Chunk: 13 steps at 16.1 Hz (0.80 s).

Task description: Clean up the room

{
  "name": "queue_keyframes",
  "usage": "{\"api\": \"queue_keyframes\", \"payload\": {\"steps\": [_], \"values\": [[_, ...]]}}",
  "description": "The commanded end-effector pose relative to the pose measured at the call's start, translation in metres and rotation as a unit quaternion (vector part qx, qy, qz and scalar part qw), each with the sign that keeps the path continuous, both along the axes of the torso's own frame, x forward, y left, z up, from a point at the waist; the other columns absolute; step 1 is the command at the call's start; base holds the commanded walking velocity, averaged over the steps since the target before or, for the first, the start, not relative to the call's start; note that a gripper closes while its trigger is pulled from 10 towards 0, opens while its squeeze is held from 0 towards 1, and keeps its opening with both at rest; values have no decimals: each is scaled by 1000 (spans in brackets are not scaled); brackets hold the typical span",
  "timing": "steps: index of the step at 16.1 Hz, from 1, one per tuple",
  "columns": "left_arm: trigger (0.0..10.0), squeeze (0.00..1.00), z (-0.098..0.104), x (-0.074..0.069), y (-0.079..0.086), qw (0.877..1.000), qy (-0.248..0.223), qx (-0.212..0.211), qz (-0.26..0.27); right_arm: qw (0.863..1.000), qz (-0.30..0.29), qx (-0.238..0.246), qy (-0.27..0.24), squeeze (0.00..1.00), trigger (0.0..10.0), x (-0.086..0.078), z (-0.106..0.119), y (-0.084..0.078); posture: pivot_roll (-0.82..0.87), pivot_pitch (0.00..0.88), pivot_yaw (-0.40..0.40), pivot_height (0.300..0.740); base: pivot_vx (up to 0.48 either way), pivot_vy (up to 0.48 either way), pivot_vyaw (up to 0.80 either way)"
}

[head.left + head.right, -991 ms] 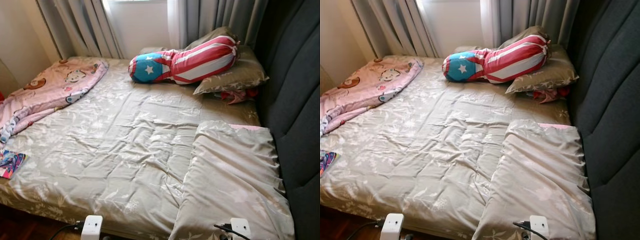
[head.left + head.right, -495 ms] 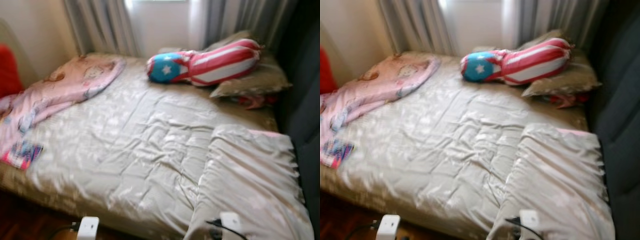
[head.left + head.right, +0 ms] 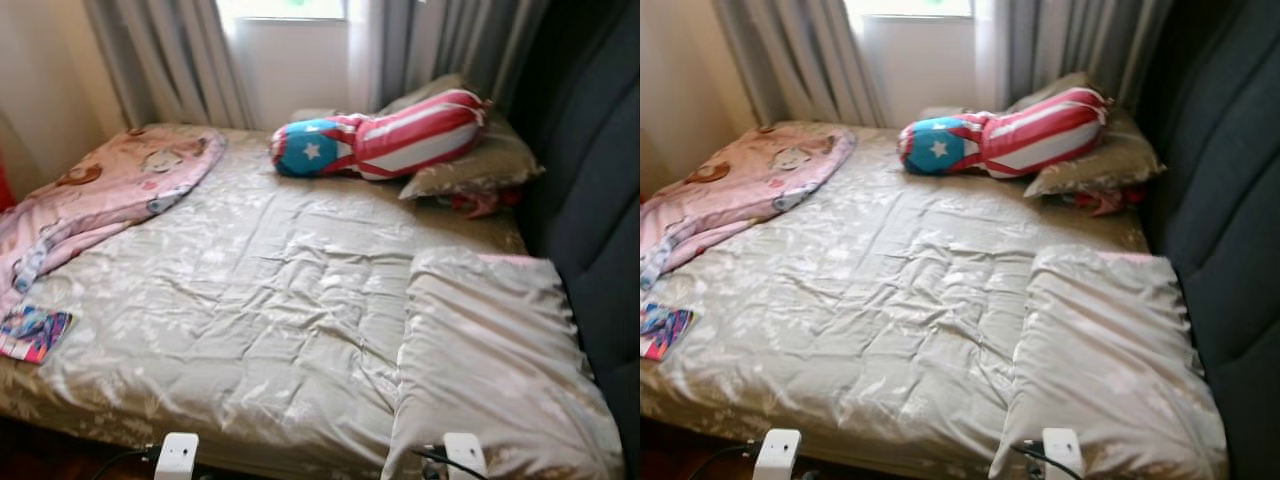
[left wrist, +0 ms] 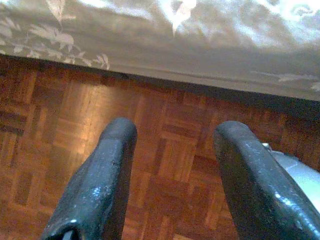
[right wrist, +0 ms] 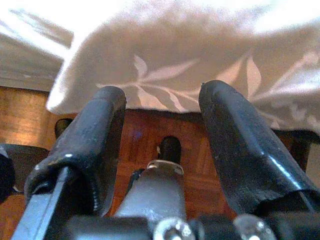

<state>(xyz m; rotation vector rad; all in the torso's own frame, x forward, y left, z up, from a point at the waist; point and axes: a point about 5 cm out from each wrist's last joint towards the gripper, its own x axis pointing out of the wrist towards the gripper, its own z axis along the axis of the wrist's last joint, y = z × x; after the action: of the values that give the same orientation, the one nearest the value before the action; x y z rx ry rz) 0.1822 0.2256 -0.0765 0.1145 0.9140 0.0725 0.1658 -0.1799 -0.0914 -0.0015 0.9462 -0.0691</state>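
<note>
A bed (image 3: 250,300) with a crumpled beige leaf-print cover lies before me. A pink cartoon blanket (image 3: 100,195) is bunched on its far left. Near the left edge lies a small colourful book (image 3: 33,332). A stars-and-stripes bolster (image 3: 385,135) rests on a beige pillow (image 3: 480,165), with a red cloth (image 3: 475,203) peeking out below. A second beige pillow (image 3: 495,360) lies near right. My left gripper (image 4: 175,135) hangs open over the parquet floor (image 4: 165,150) beside the bed's edge. My right gripper (image 5: 162,100) is open just under the near pillow's overhanging corner (image 5: 165,60).
A dark padded headboard (image 3: 590,200) runs along the right side. Grey curtains (image 3: 180,60) and a window stand behind the bed, with a beige wall (image 3: 40,90) at left. The white wrist housings (image 3: 177,455) of both arms show low at the bed's near edge.
The camera swung left and back to the right, with blur in between. Nothing on the bed has moved and both arms still hang low.
</note>
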Motion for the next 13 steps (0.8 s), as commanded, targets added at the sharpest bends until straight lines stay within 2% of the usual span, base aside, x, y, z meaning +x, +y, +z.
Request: {"api": "queue_keyframes", "payload": {"steps": [1,13], "values": [[10000,0,-1,-4,2,1000,9,8,-6,1000,-2,4,-7,0,10000,4,2,2,5,0,35,740,0,311,0],[10000,0,-1,-3,3,1000,9,12,-12,1000,-3,4,-4,0,10000,4,1,2,6,0,38,740,0,335,0]]}}
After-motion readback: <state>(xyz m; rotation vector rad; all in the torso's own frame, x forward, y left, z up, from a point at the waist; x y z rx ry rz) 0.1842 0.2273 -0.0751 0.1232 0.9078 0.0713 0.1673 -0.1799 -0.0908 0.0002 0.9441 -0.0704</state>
